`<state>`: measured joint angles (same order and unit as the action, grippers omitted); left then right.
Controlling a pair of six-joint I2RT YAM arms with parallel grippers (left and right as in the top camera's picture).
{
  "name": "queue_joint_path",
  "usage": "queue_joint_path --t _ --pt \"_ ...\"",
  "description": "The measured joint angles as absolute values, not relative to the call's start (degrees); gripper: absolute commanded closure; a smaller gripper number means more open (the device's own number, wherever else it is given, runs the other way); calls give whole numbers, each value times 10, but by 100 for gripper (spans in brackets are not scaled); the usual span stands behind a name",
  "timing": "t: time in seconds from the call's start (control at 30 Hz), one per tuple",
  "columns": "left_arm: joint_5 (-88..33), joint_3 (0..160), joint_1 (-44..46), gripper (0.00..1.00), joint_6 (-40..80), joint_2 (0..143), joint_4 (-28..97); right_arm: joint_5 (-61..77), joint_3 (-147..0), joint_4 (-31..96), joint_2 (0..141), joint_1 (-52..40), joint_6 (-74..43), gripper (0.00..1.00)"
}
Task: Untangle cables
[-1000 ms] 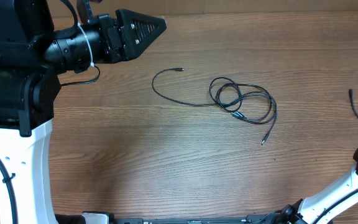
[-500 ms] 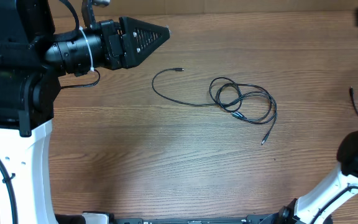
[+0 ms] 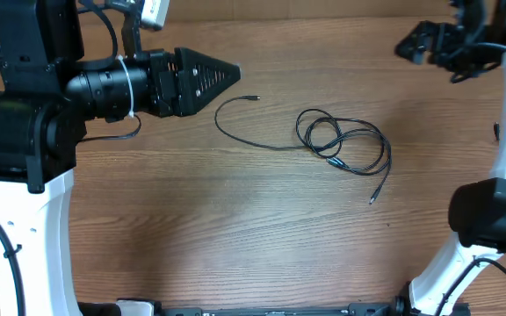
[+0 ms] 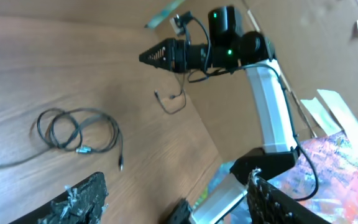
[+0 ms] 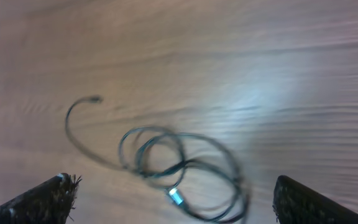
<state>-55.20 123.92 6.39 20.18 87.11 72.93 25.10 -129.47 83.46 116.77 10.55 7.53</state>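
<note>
White arm bases stand at the near edge of the wood table [image 3: 191, 219], left and right. The cables [image 3: 334, 161] lie flat mid-table, a bit right of centre: thin black cords in overlapping loops with a small silver connector on the near side. One plug end [image 3: 372, 201] trails nearer, and one long tail arcs left and far to another plug [image 3: 253, 97]. Nothing touches them. A short separate black cord [image 4: 164, 107] lies by the right arm. Left gripper [image 4: 176, 183] is far-left of the tangle, pointing right, jaws spread and empty. Right gripper [image 5: 174, 183] is far-right, jaws spread wide and empty. Colourful printed sheet [image 4: 353, 168] lies off-table, its print unreadable.
</note>
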Motion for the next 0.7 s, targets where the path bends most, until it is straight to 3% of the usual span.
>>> queue_joint_path --t 0.3,0.7 --pt "-542 1239 64 28 188 871 797 253 -1267 854 1167 3 75 0" --pt "-540 1239 64 24 171 871 829 252 -1090 783 1167 -69 78 6"
